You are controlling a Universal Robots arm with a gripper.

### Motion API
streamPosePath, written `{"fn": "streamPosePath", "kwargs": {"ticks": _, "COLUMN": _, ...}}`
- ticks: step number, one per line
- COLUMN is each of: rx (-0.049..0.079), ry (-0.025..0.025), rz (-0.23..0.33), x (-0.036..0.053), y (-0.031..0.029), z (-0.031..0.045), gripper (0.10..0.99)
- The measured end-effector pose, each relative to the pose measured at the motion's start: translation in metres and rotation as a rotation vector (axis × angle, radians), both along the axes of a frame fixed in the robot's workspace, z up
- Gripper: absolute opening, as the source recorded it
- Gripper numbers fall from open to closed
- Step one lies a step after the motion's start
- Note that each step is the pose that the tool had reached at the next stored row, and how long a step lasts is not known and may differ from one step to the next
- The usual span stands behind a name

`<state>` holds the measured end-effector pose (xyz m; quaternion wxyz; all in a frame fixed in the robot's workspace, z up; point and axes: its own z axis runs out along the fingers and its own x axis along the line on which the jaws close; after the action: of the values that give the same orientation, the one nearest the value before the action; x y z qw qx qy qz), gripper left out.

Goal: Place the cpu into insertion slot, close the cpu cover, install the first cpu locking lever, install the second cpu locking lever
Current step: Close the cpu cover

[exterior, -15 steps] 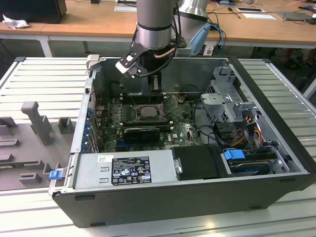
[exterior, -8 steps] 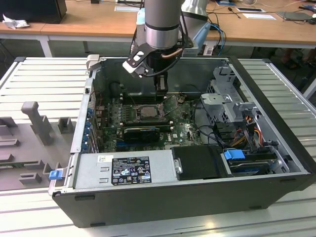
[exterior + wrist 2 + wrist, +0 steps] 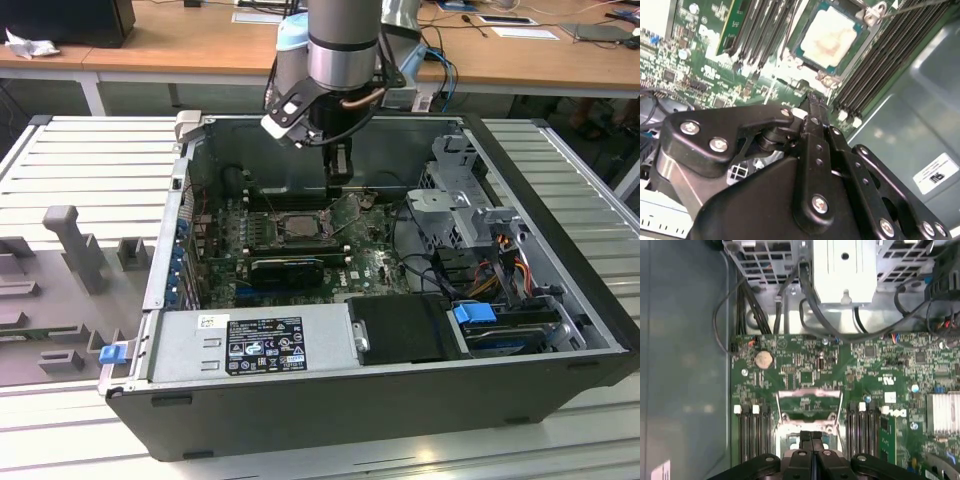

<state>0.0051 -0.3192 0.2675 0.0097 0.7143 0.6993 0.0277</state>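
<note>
gripper (image 3: 811, 436): fingers pressed together, nothing between them. You are running it as a closed poker, not a grasper, which suits pushing a plate rather than carrying a chip.
gripper position: upper middle of the exterior view, tips pointing down into the open case (image 3: 560, 330), just off the socket toward the exterior view's right.
cpu (image 3: 832, 35): already seated flat in the insertion slot (image 3: 275, 227), pale top up, square to the rim. It lies clear of the fingers, so you have no reason to keep the hand open.
cpu cover (image 3: 810, 393): stands up on its hinge, not down over the chip. You look through its cut-out to the green board (image 3: 805, 365) behind. The fingertips sit just beside it, which I read as lined up to bear on the plate.
locking levers: the thin rod (image 3: 907, 5) past the socket corner is probably one of them, swung free, though you can't be sure from this angle. With the cover up, I judge neither is hooked.
task state: chip placement looks done and the cover step is in hand.
</note>
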Motion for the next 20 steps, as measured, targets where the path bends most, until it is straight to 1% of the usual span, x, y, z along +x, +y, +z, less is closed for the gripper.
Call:
{"fn": "streamPosePath", "kwargs": {"ticks": 5, "rx": 0.0, "ry": 0.0, "rz": 0.0, "x": 0.0129, "y": 0.0, "z": -0.0001, "gripper": 0.106}}
{"fn": "streamPosePath", "kwargs": {"ticks": 6, "rx": 0.0, "ry": 0.0, "rz": 0.005, "x": 0.0187, "y": 0.0, "z": -0.0005, "gripper": 0.106}}
{"fn": "streamPosePath", "kwargs": {"ticks": 13, "rx": 0.0, "ry": 0.0004, "rz": 0.037, "x": 0.0383, "y": 0.0, "z": -0.0033, "gripper": 0.106}}
{"fn": "streamPosePath", "kwargs": {"ticks": 15, "rx": 0.0, "ry": 0.0024, "rz": 0.037, "x": 0.048, "y": 0.0, "z": -0.0063, "gripper": 0.106}}
{"fn": "streamPosePath", "kwargs": {"ticks": 16, "rx": 0.0, "ry": 0.0027, "rz": 0.037, "x": 0.0508, "y": 0.0, "z": -0.0078, "gripper": 0.106}}
{"fn": "streamPosePath", "kwargs": {"ticks": 20, "rx": 0.0, "ry": 0.003, "rz": 0.037, "x": 0.058, "y": 0.0, "z": -0.0158, "gripper": 0.106}}
